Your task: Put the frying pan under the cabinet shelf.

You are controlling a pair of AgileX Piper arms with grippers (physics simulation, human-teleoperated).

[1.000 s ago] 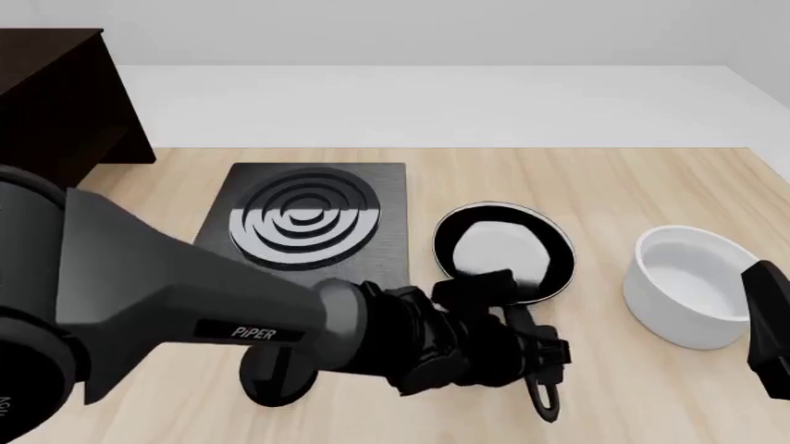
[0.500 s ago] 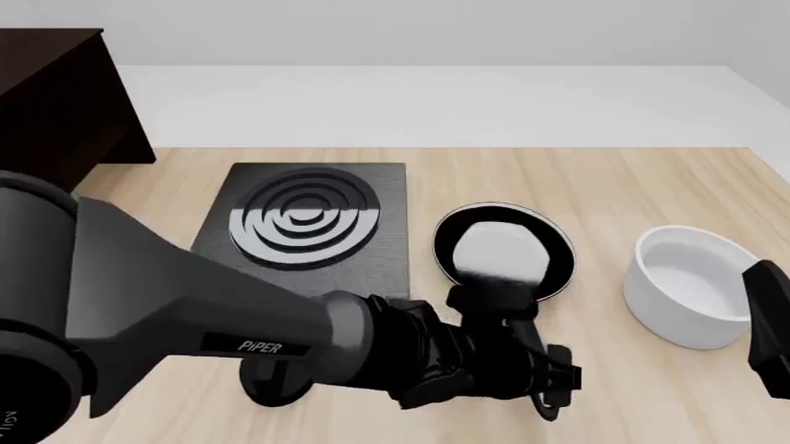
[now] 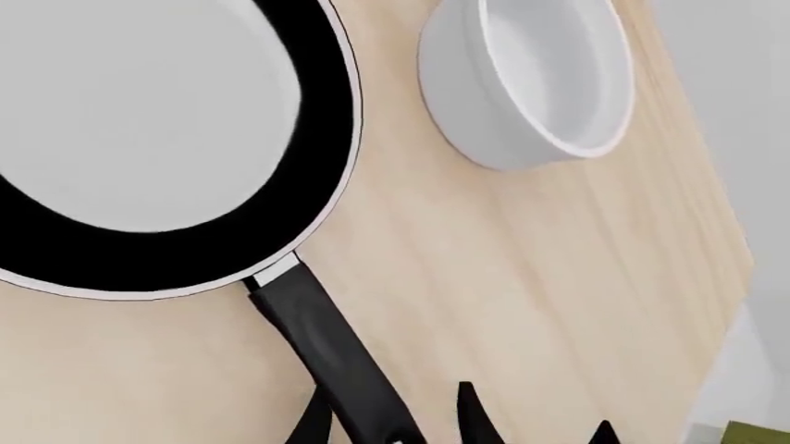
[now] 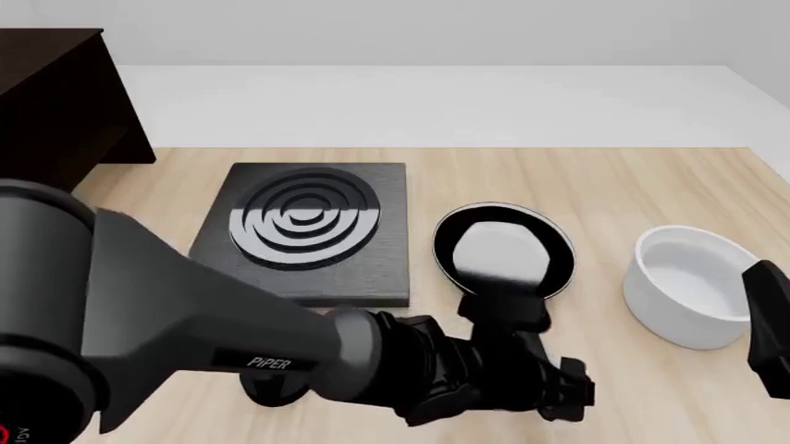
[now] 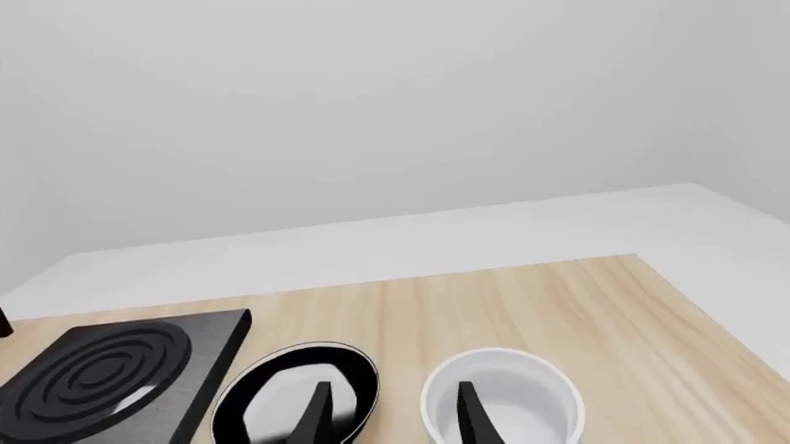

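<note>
Frying pan [image 4: 502,252] flat on table [image 4: 593,194], between stove plate [image 4: 309,227] and white pot [image 4: 686,282]. Left gripper [image 3: 388,427] spread, fingers straddling pan handle, not clamped. Right gripper [image 5: 388,413] spread, holding nothing. Cabinet shelf [image 4: 55,102] far left.

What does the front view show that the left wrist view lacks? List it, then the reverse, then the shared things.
Only the front view shows the cabinet shelf, the stove plate, a small black round knob and the left arm reaching toward the pan's handle. Only the left wrist view shows the handle up close, running between the left pincer fingertips, not yet clamped. Both show the frying pan, the white pot and the wooden table.
</note>
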